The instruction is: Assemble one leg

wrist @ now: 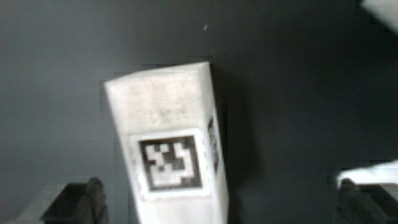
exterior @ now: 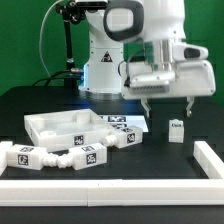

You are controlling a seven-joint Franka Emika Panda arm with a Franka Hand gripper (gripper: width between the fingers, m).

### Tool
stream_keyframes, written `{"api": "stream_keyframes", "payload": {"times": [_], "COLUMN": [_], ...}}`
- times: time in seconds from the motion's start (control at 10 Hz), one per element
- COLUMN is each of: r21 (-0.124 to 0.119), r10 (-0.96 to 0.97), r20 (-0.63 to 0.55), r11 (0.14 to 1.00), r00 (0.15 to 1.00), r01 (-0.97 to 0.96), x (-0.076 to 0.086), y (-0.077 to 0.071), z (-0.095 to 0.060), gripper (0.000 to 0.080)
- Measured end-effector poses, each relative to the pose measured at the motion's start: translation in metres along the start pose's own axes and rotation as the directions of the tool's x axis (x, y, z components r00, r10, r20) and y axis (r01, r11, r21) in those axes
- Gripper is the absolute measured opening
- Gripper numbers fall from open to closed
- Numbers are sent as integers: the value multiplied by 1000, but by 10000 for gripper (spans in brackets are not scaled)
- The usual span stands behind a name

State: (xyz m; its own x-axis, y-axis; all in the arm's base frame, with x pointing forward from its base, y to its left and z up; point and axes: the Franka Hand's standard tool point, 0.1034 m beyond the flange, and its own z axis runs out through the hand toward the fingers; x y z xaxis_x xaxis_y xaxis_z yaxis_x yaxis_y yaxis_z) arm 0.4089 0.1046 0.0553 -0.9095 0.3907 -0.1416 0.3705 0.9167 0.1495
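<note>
One leg, a short chunky white peg with a black-and-white tag, lies alone on the black table toward the exterior view's right. My gripper hangs just above it, open and empty, with a finger on either side and well clear of it. In the wrist view the leg fills the middle, tag facing the camera. It lies between the dark fingers, nearer one of them than the other, and my gripper touches nothing.
The large white tabletop panel lies at the exterior view's left. Three more legs lie in a row before it. The marker board lies behind the panel's right corner. A low white rim borders the front and right.
</note>
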Motion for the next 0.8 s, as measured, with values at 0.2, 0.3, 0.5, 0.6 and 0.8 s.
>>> {"api": "stream_keyframes", "payload": {"times": [0.2,0.3,0.5,0.6,0.8], "r21": [17,35,35,36,6], "r10": [34,41,42,43,68], "r20": [22,24,23,23,37], "r11": [999,999,998,998,998], "r00": [999,999,999,999,997], "r01": [-34,-42,-43,-43,-69], "x": [-15,-19,-18,-18,-27], "y": [-14,-16,-16,-17,-32], "z": [-5,-4,-4,-4,-7], "gripper": [649,649,649,649,649]}}
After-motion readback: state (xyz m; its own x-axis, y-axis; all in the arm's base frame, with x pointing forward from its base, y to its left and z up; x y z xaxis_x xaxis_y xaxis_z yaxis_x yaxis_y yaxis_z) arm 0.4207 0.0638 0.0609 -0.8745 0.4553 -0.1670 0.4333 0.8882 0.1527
